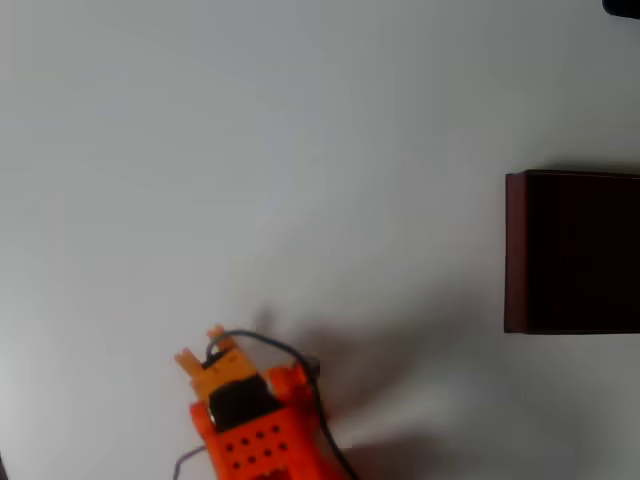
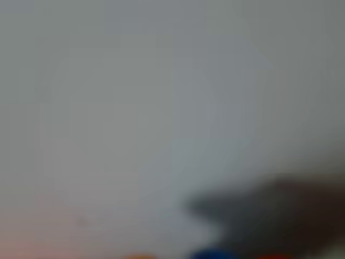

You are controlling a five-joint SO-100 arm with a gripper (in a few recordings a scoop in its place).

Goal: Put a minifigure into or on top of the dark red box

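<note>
My orange gripper (image 1: 201, 346) is at the lower left of the overhead view, its two short fingertips pointing up and left. The wrist view is heavily blurred. At its bottom edge a small blue patch, the minifigure (image 2: 214, 254), lies between two orange slivers of my fingers (image 2: 139, 256), so the gripper appears shut on it. Its dark body cannot be made out. The dark red box (image 1: 515, 250) with its near-black interior sits at the right edge of the overhead view, far from the gripper and cut off by the frame.
The white table (image 1: 300, 150) stretches bare between the gripper and the box. The arm's shadow falls to its right. A black cable (image 1: 290, 352) loops over the arm. A dark blurred mass (image 2: 280, 213) shows in the lower right of the wrist view.
</note>
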